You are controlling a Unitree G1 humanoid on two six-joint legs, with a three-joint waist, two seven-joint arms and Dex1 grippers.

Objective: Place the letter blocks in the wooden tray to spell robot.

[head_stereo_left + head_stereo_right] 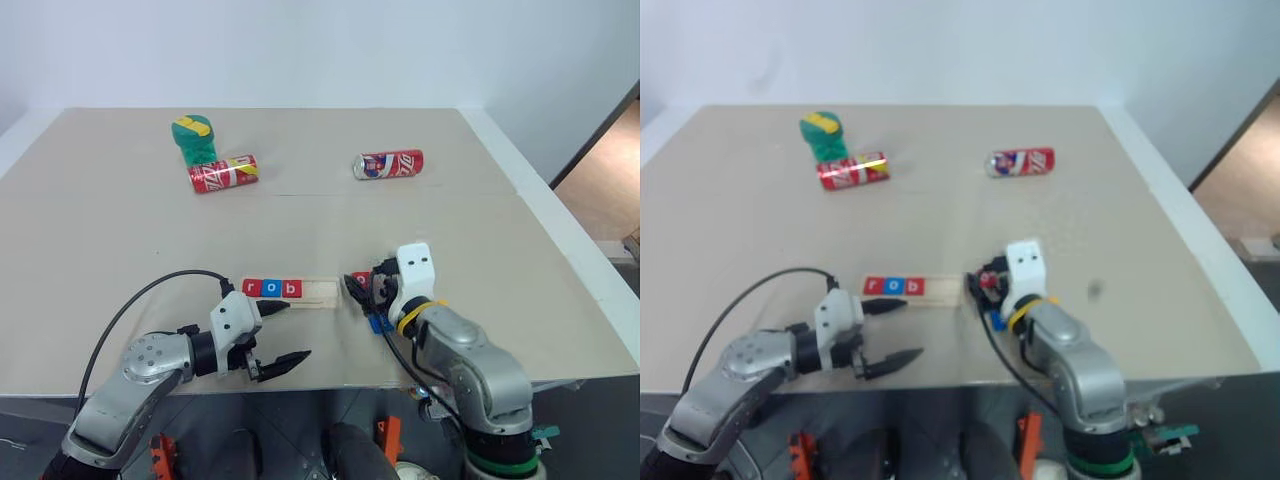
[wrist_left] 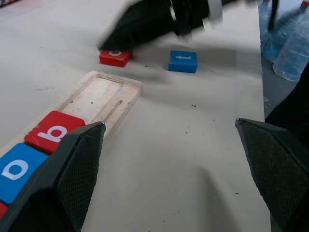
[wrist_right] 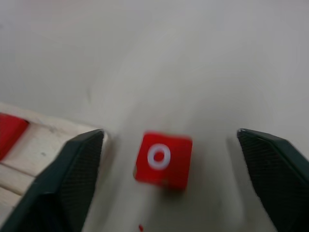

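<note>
The wooden tray (image 1: pixel 320 292) lies near the table's front edge, with three letter blocks in its left part: red r (image 1: pixel 252 288), blue o (image 1: pixel 272 288) and red b (image 1: pixel 292 289). Its right part is bare. Just past the tray's right end a red o block (image 3: pixel 163 158) lies between the spread fingers of my right gripper (image 3: pixel 170 132), which is open and not touching it. A blue t block (image 2: pixel 183 61) rests on the table beside it, nearer the front edge. My left gripper (image 1: pixel 290 330) hangs open in front of the tray, holding nothing.
Two red soda cans (image 1: pixel 224 173) (image 1: pixel 388 164) lie on their sides at the back of the table, with a green and yellow object (image 1: pixel 194 138) behind the left one. The table's front edge (image 1: pixel 330 385) runs close under both grippers.
</note>
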